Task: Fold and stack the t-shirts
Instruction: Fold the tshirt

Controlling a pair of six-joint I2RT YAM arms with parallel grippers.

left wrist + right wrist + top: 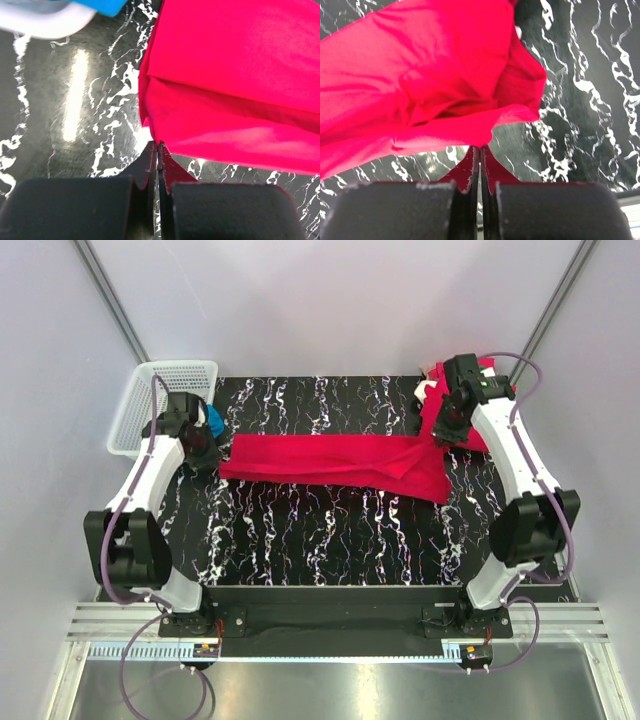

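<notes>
A red t-shirt (330, 462) is stretched in a long folded band across the black marbled table (330, 530). My left gripper (205, 452) is shut on the shirt's left end (220, 100), its fingertips pinching the fabric edge (158, 144). My right gripper (443, 435) is shut on the shirt's right end (435, 85), the cloth bunched and lifted above the table. A pile of more red shirts (478, 400), with a bit of white showing (428, 388), lies at the back right behind the right gripper.
A white plastic basket (160, 405) stands at the back left with a blue item (214, 421) at its corner. The basket rim and blue item also show in the left wrist view (50, 15). Grey walls surround the table.
</notes>
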